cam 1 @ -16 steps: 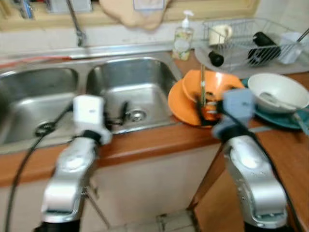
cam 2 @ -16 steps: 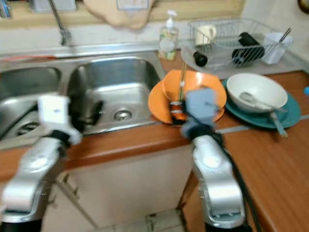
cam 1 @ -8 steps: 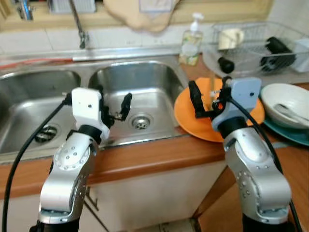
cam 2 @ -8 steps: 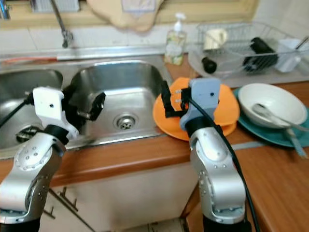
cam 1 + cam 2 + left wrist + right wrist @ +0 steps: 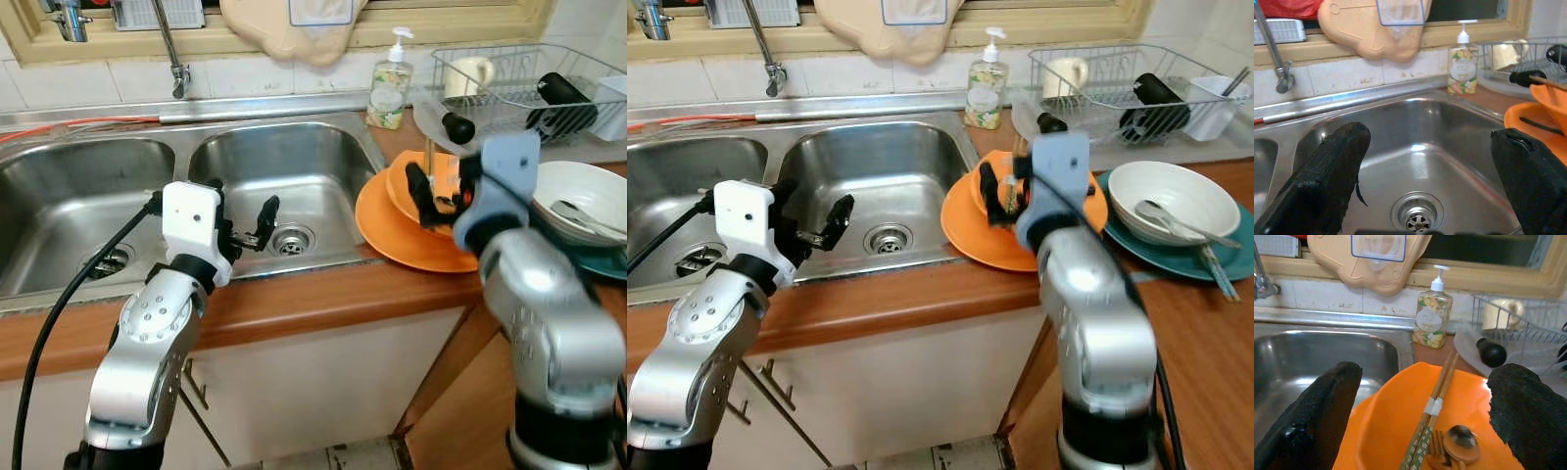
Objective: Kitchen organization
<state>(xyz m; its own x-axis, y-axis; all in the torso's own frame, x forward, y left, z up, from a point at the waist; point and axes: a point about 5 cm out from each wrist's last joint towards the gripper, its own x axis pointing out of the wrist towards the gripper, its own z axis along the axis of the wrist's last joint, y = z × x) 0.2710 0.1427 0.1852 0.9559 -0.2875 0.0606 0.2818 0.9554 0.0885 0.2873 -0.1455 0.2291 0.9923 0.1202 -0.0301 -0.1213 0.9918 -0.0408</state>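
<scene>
Reaching looks the step in hand: right claw (image 5: pixel 1415 416), fingers spread, hovers at the orange plastic bowl (image 5: pixel 1396 431) holding wooden chopsticks (image 5: pixel 1432 409). Left claw (image 5: pixel 1425 181) gapes over the steel sink basin (image 5: pixel 1415 147). Next it must close on the chopsticks.

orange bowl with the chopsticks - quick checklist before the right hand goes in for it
1. Right hand open: ok, its fingers are spread wide.
2. Right hand lined up with the orange bowl: ok, the bowl sits between the fingers in the right wrist view.
3. Bowl free of loose items: not ok, chopsticks and a spoon lie in it.
4. Bowl's support: ok, it rests on the orange plate on the counter.
5. Neighbours apart: cannot tell how close the white bowl on the teal plate is.
6. Left hand out of the way: ok, open over the sink.
</scene>
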